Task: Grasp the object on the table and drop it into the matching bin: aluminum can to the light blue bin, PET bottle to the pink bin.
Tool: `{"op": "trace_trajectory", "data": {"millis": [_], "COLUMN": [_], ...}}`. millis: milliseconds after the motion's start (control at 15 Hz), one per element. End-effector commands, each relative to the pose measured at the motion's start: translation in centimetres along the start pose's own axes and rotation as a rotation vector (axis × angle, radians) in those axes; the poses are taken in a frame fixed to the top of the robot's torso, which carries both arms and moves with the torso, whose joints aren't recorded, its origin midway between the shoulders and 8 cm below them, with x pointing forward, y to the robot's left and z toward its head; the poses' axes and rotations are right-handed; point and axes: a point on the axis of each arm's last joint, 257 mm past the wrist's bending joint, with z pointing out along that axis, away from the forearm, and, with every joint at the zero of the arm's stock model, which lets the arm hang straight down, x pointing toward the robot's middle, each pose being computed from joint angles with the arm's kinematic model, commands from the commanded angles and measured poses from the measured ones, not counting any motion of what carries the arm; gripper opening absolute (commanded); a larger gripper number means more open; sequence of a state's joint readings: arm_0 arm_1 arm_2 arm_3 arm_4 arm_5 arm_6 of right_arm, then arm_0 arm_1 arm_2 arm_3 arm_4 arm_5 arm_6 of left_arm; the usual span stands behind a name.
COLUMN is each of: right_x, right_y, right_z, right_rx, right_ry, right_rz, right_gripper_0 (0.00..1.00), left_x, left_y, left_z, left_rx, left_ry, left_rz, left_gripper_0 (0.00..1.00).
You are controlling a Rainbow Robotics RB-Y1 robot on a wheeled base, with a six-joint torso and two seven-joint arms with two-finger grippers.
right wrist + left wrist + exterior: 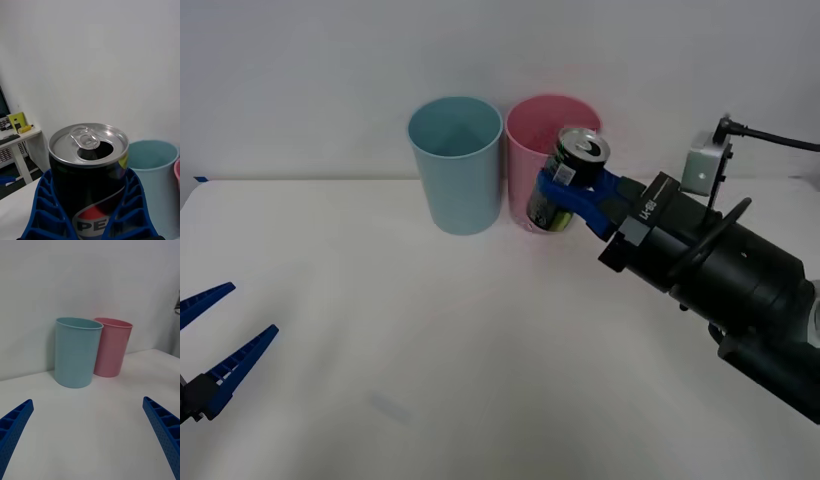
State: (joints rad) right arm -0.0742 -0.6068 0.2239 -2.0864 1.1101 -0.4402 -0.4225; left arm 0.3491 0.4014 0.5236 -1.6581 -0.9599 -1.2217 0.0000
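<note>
The can (568,180) is gripped by the right claw (572,192), lifted off the tabletop (480,350) and held upright in front of the pink bin (532,125), just beside the light blue bin (455,165). The blue fingers (45,210) are pressed against both sides of its dark body. The left claw (220,345) is parked low at the near left, spread open and empty. For a clean drop, the can should be carried sideways until it is centred over the light blue rim; release should probably be delayed until then, since the height above the rims is hard to judge
</note>
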Motion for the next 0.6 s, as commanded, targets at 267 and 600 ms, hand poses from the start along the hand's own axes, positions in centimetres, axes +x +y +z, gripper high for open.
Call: {"op": "trace_trajectory", "data": {"millis": [267,600], "right_x": [-1.5,-0.9], "right_y": [-4.2,-8.1], "right_z": [5.9,12.5], "right_rx": [-0.006,0.034], "right_ry": [0.001,0.025], "right_rz": [-0.045,-0.060], "right_gripper_0": [0.00,0.00], "left_x": [0.0,0.0], "left_y": [0.0,0.0], "left_z": [0.0,0.0], "left_rx": [0.000,0.000], "left_ry": [0.000,0.000], "left_rz": [0.000,0.000], "left_gripper_0": [1.00,1.00]}}
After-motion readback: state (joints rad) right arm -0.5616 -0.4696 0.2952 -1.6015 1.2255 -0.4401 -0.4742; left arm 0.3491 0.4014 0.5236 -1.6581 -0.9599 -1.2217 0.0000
